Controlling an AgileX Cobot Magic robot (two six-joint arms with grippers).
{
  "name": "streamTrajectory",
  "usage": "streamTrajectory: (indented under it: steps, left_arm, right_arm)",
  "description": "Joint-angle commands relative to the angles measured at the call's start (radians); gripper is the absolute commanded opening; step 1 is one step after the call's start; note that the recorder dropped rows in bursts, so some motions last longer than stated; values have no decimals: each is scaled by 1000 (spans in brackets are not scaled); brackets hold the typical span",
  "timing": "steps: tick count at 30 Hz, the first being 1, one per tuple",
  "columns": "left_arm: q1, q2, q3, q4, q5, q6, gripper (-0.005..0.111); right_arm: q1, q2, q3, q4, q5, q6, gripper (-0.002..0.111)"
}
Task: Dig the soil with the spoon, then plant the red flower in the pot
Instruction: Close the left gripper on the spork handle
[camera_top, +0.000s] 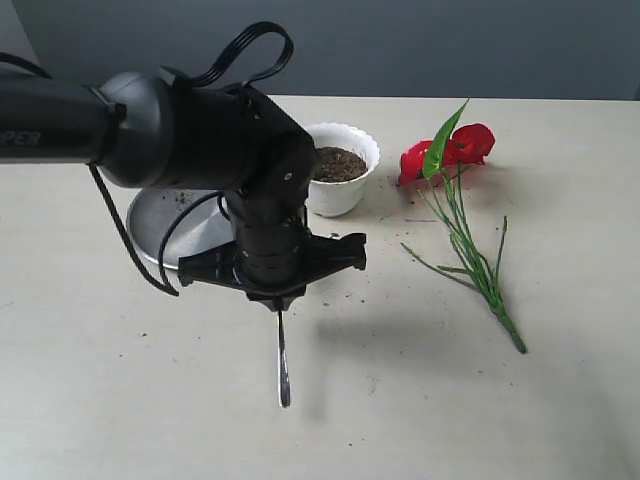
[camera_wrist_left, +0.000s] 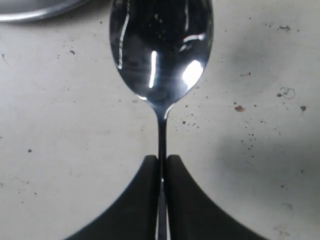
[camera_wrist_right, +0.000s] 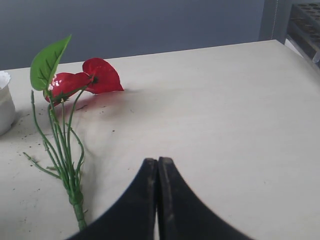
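Far left on the table (camera_top: 520, 410): a round steel plate (camera_top: 160, 225), half hidden behind the left arm and flecked with dark crumbs. Just right of it, the left gripper (camera_wrist_left: 161, 161), pinched tight on the thin handle of the spoon (camera_top: 281, 355). Bowl aimed toward the back of the table, on the pot's side, low over the tabletop; touching or not, impossible to say. No heap in the bowl in the left wrist view, only a few specks. Further right and behind, the white scalloped pot (camera_top: 335, 200), upright, filled near the rim with the soil (camera_top: 338, 163), loose grains scattered on the table around. Right again, the red flower (camera_top: 470, 142), lying flat and well apart from the pot, petals and leaf toward the back, stems trailing forward. Rightmost, seen only from its own wrist camera, the right gripper (camera_wrist_right: 158, 170), closed on nothing, hanging near the stem end of the flower. Judged to be in the digging step, with planting not yet begun. Next, probably: carrying the spoon back over the pot and tipping its end down into the soil to open a hole, gently enough not to shove the light pot; afterwards, parting the right jaws for the stems.
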Motion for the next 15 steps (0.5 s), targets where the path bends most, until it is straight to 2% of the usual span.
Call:
streamTrajectory:
  steps: [1, 15]
  left_arm:
    - [0, -24, 2, 34, -8, 13, 0]
    - [0, -143, 2, 192, -60, 15, 0]
  right_arm:
    - [-4, -4, 2, 0, -12, -3, 0]
    - [-4, -4, 2, 0, -15, -3, 0]
